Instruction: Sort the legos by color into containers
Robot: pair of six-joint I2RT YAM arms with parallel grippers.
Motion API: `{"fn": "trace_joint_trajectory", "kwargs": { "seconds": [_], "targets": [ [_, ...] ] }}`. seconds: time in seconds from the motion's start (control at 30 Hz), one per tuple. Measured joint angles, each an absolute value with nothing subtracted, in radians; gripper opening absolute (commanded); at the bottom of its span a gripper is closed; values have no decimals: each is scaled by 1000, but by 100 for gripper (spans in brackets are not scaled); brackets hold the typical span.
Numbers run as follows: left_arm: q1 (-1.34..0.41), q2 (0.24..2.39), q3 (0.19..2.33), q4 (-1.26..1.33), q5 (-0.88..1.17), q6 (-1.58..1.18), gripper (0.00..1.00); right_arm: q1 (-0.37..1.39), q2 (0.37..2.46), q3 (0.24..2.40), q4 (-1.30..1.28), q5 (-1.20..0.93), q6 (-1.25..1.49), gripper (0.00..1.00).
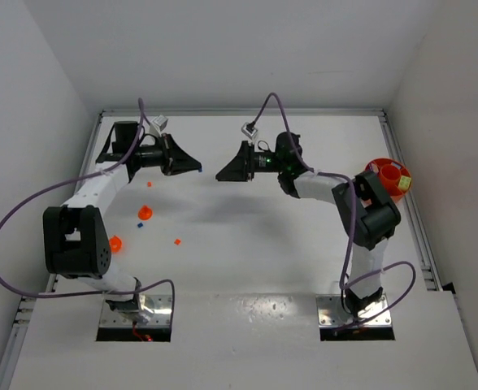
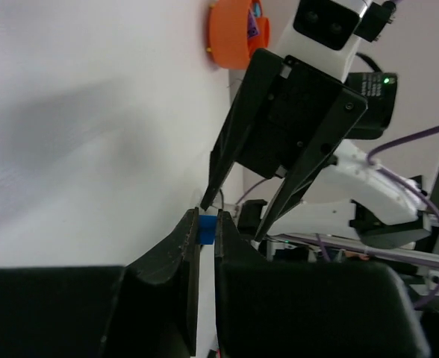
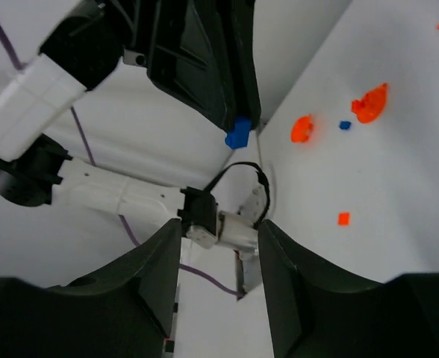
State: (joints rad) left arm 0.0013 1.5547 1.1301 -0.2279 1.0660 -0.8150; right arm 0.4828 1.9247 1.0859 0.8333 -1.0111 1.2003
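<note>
We see the left end effector (image 2: 207, 222) raised above the middle of the far part of the tabletop (image 1: 247, 260). It is clamped on one blue lego (image 2: 207, 230), which sits between its two fingertips. The right end effector (image 3: 219, 225) points at it from very near, and its fingers are apart with nothing between them.

The orange bowl (image 1: 375, 167) stands at the right edge of the tabletop, toward the far right corner. Inside it we see an orange round cup (image 1: 393, 173), a lime piece (image 1: 405, 184) at its side, and from the left wrist view also a purple cup (image 2: 260, 28). We cannot tell if any lego lies in these.

Toward the left edge two small orange round cups (image 1: 145, 214) (image 1: 115, 242) rest on the tabletop; what is in them is too small to tell. A blue lego speck (image 1: 139, 225) lies between them. An orange-red lego (image 1: 177, 241) lies a little nearer to the middle, and another orange-red lego (image 1: 149, 184) lies farther back.
</note>
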Motion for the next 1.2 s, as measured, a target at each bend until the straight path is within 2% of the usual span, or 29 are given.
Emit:
{"fn": "trace_joint_trajectory", "kwargs": {
  "seconds": [0.23, 0.5, 0.57, 0.9, 1.0, 1.2],
  "targets": [
    [1, 1517, 1103, -115, 1102, -976, 0, 536, 1973, 1110, 1083, -941, 1446, 42],
    [1, 1516, 1068, -64, 1104, -1052, 0, 567, 2014, 1139, 1099, -913, 1519, 42],
    [1, 1516, 1061, -57, 1104, -1061, 0, 569, 2019, 1141, 1098, -909, 1524, 45],
    [-16, 1504, 1037, -42, 1103, -1082, 0, 570, 2038, 1163, 1098, -895, 1532, 42],
    [-26, 1496, 1029, -41, 1103, -1084, 0, 570, 2046, 1171, 1098, -892, 1534, 37],
    [-27, 1492, 1023, -28, 1098, -1093, 0, 570, 2061, 1171, 1095, -891, 1536, 11]
  ]
}}
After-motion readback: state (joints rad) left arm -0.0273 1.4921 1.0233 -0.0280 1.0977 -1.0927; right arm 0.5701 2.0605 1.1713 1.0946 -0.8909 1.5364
